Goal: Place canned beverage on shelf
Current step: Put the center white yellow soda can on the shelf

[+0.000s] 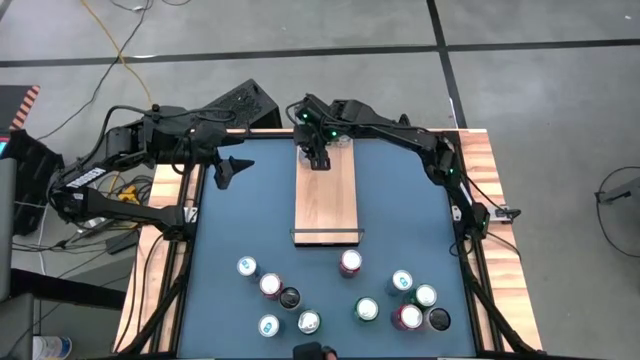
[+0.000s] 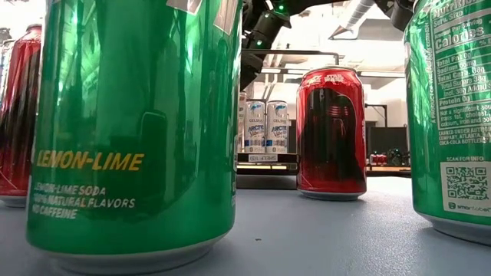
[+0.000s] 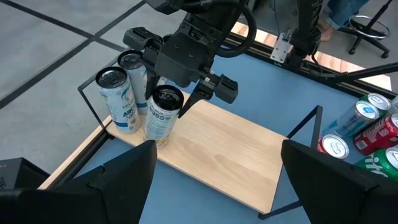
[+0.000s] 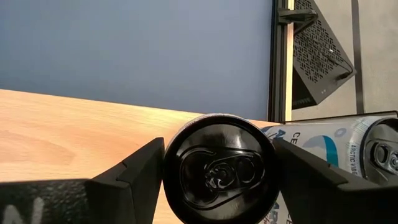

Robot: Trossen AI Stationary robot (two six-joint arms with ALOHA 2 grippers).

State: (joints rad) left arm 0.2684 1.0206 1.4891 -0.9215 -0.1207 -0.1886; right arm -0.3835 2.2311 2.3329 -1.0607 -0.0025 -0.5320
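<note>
At the far end of the shelf [image 3: 230, 155], the right gripper [image 3: 202, 93] straddles a standing white can [image 3: 163, 115], fingers spread just clear of it; the left gripper [image 1: 232, 168] waits open beside the plank.

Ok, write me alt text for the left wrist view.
The right arm's end effector hangs over a white can standing at the far end of a pale wooden shelf, its fingers spread beside the can's top. Two more white cans stand behind it by the black wire rail; the left end effector, open, frames the foreground.
</note>
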